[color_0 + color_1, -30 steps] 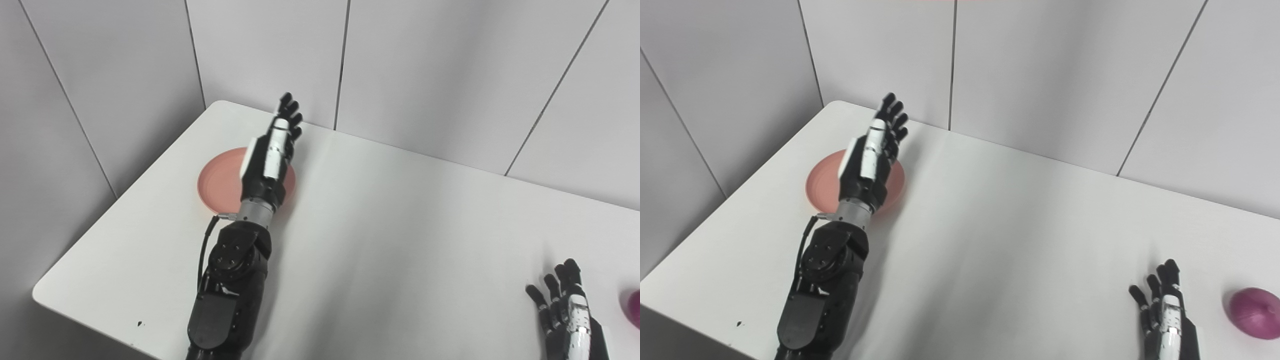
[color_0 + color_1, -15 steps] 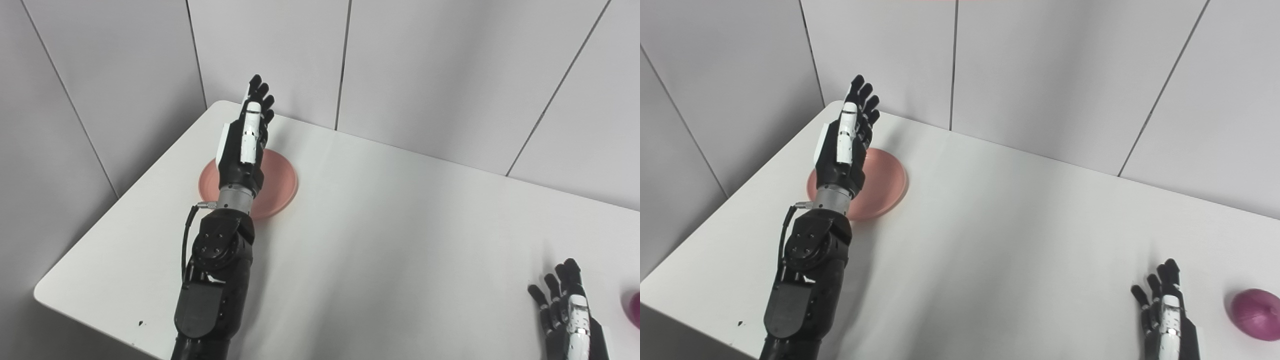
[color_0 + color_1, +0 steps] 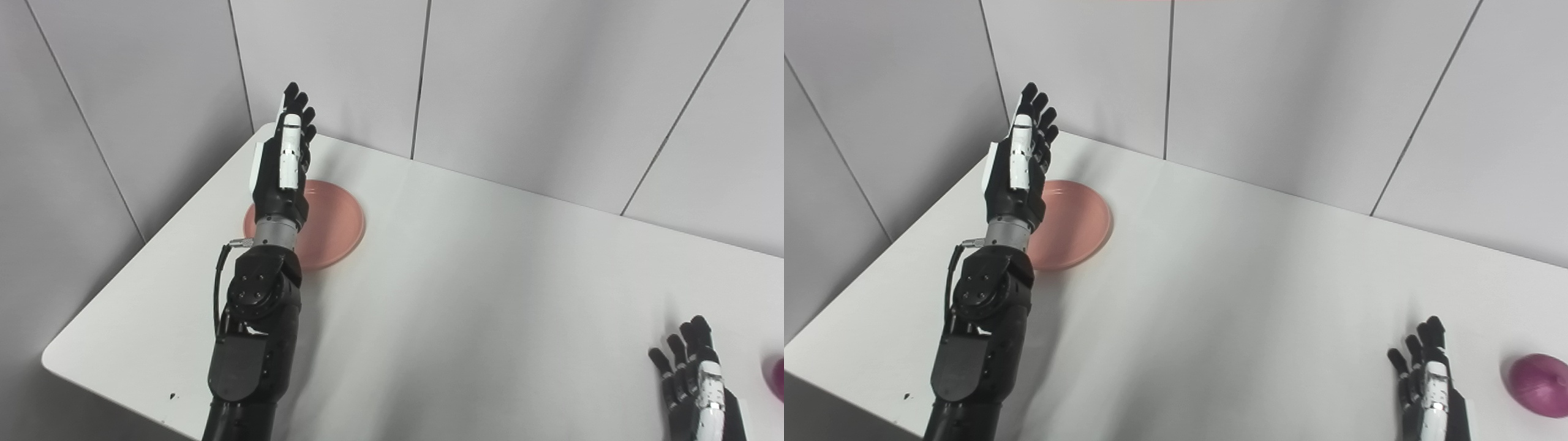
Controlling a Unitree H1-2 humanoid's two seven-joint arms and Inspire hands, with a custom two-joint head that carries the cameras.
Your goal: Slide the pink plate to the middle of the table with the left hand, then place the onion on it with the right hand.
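Over on the left side, the left hand (image 3: 283, 165) is raised above the far left corner of the white table (image 3: 465, 288), its fingers (image 3: 293, 104) stretched out straight and a little apart, pointing toward the wall; it grasps nothing. From where I stand its wrist crosses in front of the near left edge of the pink plate (image 3: 331, 223), but I cannot tell whether the hand touches the plate or only hangs over it. The plate lies flat on the table just to the right of that hand and below its palm, close to the table's left end and well away from the middle. The black forearm (image 3: 254, 343) runs down from the wrist to the near edge. A broad stretch of bare tabletop lies between the two hands. At the near right, the right hand (image 3: 1427, 386) rests low by the table's front edge, fingers spread and pointing away from the robot, released and holding nothing. The purple onion (image 3: 1538, 384) sits on the table just to the right of that hand, apart from it and not touched.
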